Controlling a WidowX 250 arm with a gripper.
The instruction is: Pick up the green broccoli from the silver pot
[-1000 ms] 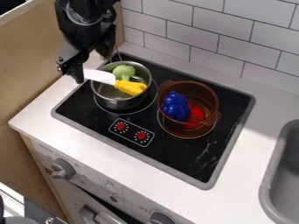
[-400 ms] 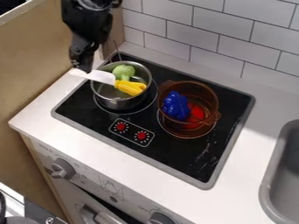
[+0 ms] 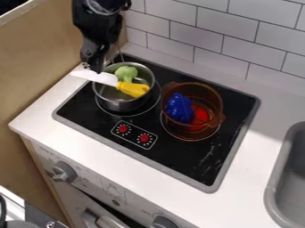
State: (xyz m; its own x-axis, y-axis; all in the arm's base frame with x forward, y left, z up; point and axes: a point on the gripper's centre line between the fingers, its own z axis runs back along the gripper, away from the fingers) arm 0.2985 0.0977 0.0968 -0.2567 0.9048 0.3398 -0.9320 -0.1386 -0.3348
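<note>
Across the rim of a shiny metal pot [image 3: 120,106] lies a toy knife [image 3: 109,80], its smooth white blade jutting outside, its chunky yellow handle [image 3: 133,89] over the interior beside green toy broccoli [image 3: 125,73]. Near the blade hangs the black gripper [image 3: 93,68]; I cannot tell whether its jaws are open or closed.

One robot arm [image 3: 98,22], black: enters at the top edge, left of centre; base out of frame; upper part broad, with pale glints on its dark surface; narrows downward. One gripper [image 3: 93,66], black, at the arm's lower end: upper left of the frame, hanging tip downward, near-upright; small light specks along its left side; lowest part of the visible arm.
</note>
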